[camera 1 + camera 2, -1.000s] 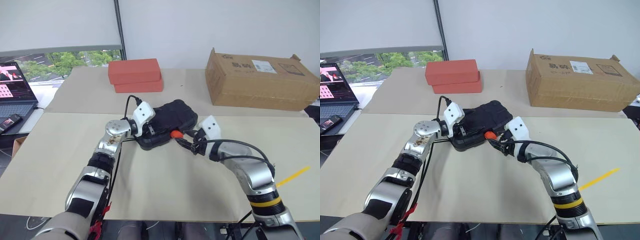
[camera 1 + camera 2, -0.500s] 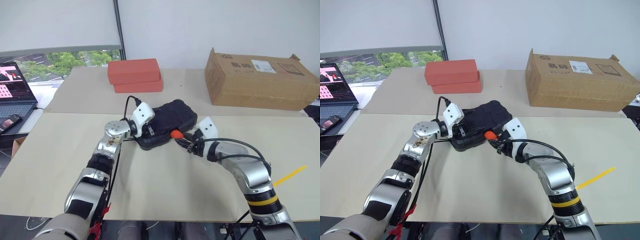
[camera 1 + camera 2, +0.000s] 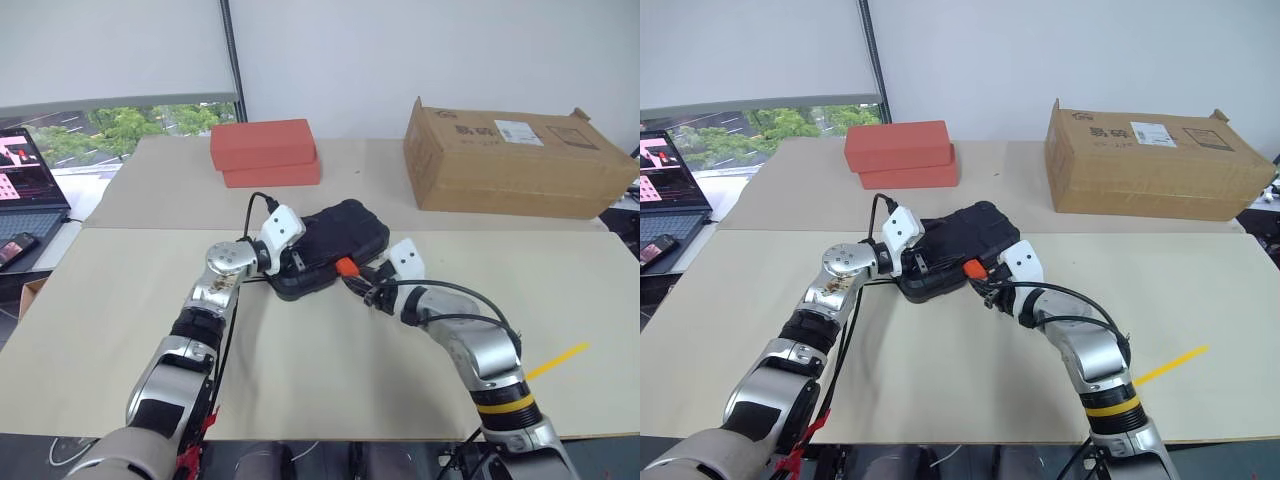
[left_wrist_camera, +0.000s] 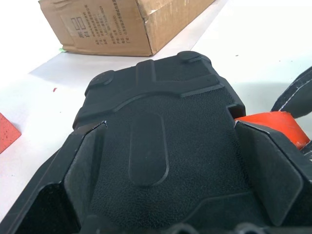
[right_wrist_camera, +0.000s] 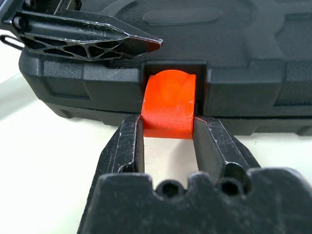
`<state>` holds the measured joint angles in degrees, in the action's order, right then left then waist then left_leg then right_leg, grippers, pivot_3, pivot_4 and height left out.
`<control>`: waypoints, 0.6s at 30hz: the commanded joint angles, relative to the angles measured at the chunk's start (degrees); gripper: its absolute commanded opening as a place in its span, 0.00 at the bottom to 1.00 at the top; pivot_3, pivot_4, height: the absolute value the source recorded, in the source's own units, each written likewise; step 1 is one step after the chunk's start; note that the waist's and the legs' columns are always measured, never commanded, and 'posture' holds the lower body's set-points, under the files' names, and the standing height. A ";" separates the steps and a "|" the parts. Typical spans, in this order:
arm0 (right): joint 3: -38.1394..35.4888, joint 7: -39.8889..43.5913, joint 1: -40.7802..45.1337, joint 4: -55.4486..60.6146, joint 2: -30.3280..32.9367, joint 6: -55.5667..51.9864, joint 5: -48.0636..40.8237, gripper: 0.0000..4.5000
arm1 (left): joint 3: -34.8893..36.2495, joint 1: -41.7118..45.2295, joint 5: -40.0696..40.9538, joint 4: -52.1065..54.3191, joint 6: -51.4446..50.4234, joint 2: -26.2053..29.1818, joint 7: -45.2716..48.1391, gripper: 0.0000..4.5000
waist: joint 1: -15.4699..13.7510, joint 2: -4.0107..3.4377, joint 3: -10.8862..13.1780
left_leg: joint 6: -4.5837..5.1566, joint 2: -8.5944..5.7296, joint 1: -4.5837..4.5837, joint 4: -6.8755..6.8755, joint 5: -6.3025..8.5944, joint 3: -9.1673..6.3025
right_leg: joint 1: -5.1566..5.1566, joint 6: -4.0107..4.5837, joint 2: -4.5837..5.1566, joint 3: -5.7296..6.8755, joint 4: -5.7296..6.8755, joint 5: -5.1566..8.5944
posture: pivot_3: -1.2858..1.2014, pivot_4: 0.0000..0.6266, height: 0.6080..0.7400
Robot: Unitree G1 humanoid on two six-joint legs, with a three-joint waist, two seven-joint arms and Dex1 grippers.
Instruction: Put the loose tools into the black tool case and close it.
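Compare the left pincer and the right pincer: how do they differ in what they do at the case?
The left pincer stands wide open, spanning the black tool case; the right pincer is narrow, pinching the orange latch. The left sits at the case's end, the right at its front edge. Both have black fingers.

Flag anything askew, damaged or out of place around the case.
Nothing looks damaged or spilled. The case lies shut but skewed on the table. Its orange latch sticks out from the front edge, with the right gripper closed on its sides. The left gripper straddles the lid, fingers spread wide.
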<state>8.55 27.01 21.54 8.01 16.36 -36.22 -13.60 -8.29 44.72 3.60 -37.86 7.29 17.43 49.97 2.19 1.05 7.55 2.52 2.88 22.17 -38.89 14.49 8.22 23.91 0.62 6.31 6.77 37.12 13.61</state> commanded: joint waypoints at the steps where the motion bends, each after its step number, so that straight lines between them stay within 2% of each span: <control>1: 1.07 -1.21 -0.23 -2.73 -1.30 0.73 1.52 0.26 | -1.80 -1.99 -2.08 -1.95 -1.33 0.20 0.89 1.00 | 0.20 0.00 0.00 | -0.01 0.01 -0.02 0.00 -0.01 0.00 | -0.01 0.00 0.01 -0.01 0.00 0.00 | 0.52 0.24 0.78; 9: 1.31 -1.90 1.35 -7.15 -3.94 2.21 3.33 0.26 | -1.85 -1.92 -2.08 -2.17 -1.40 0.35 0.92 1.00 | 0.41 -0.01 0.00 | -0.06 0.08 -0.31 0.00 -0.04 -0.06 | -0.26 0.01 0.02 -0.04 0.00 -0.02 | 0.52 0.24 0.78; 11: 1.02 -2.11 1.97 -7.80 -4.60 2.39 3.46 0.49 | -1.79 -1.89 -2.13 -2.28 -1.37 0.37 0.85 1.00 | 0.39 -0.01 0.00 | -0.07 0.09 -0.39 0.00 -0.04 -0.08 | -0.31 0.03 0.05 -0.08 0.00 -0.04 | 0.52 0.24 0.78; 16: 0.70 -2.21 2.53 -8.45 -4.80 3.14 3.92 0.84 | -1.53 -1.90 -2.13 -2.47 -1.37 0.62 0.80 1.00 | 0.11 -0.03 -0.02 | -0.09 0.02 0.07 0.03 -0.06 -0.09 | 0.14 0.08 -0.01 -0.11 0.02 -0.06 | 0.52 0.24 0.78; 18: 0.53 -2.01 2.47 -8.01 -4.48 2.85 3.78 0.84 | -1.40 -1.95 -2.10 -2.52 -1.38 0.74 0.81 1.00 | 0.03 -0.03 -0.02 | -0.05 -0.02 0.08 0.03 -0.05 -0.08 | 0.12 0.30 -0.01 -0.13 0.01 -0.19 | 0.52 0.24 0.78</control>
<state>9.81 24.84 23.35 -1.79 11.68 -33.80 -9.82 -8.83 44.59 3.51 -37.42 7.38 17.41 51.16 2.22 1.01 7.54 2.49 2.86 22.28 -38.86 14.46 8.15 24.05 0.94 6.30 6.65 37.12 13.41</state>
